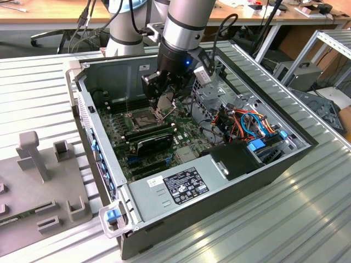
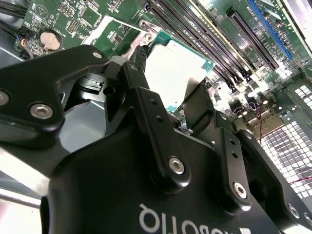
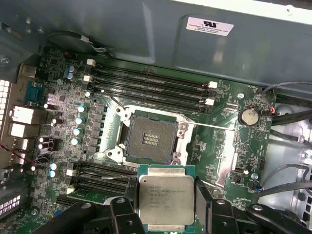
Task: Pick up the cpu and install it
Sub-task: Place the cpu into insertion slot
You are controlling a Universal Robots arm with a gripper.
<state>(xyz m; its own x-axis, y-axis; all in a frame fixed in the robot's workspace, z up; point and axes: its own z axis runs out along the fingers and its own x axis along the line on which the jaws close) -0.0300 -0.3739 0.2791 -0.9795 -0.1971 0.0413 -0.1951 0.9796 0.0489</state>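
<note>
The fingers (image 3: 202,195) grip the cpu (image 3: 166,202) by two opposite edges, and its silver face shows in both wrist views. The cpu hangs above the motherboard (image 3: 224,146), near the bare socket (image 3: 148,139) and not yet seated, inside the case (image 1: 219,181) on the desk (image 1: 307,208).

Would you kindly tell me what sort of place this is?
Likely a robotics lab: an open computer case lies on a ribbed metal bench, desks stand behind, and the gripper holds the cpu.
</note>
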